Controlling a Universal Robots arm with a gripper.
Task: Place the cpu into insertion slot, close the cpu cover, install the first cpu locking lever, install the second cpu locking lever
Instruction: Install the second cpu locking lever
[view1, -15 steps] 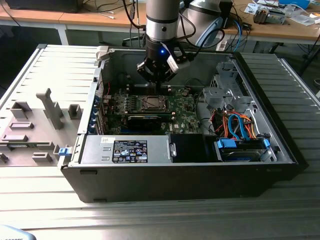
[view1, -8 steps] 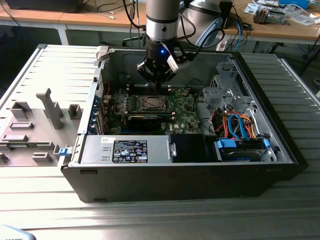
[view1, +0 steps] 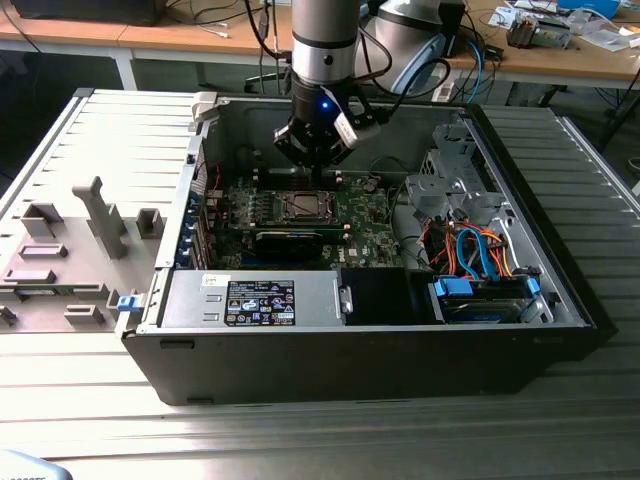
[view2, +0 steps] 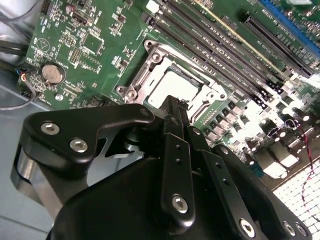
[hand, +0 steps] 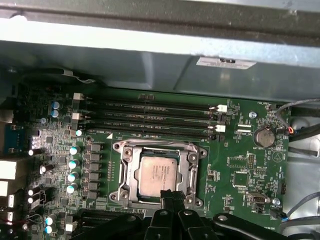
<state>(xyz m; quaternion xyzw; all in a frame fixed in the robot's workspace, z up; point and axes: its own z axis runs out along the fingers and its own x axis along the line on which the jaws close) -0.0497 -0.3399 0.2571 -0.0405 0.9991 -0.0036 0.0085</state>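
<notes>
Exterior view, gripper (view1: 312, 168): hangs inside the open computer case (view1: 520, 345), upper centre of the frame, just above the green motherboard (view1: 365, 215).
Exterior view, insertion slot (view1: 302, 207): centre of the frame, directly under the gripper; silver square inside it.
First wrist view, cpu (hand: 157, 174): lower centre of the frame, seated flat in the insertion slot (hand: 123, 172).
First wrist view, cpu cover (hand: 190, 165): lies flat, framing the chip.
First wrist view, gripper (hand: 171, 196): black fingertips pressed together, empty, over the slot's near edge.
Second wrist view, gripper (view2: 172, 107): clenched, holding nothing, tip overlapping the cover's edge.
Second wrist view, cpu (view2: 172, 86): centre of the frame, within the cpu cover (view2: 150, 65).
Second wrist view, coin cell (view2: 52, 73): upper left, well apart from the socket.
</notes>
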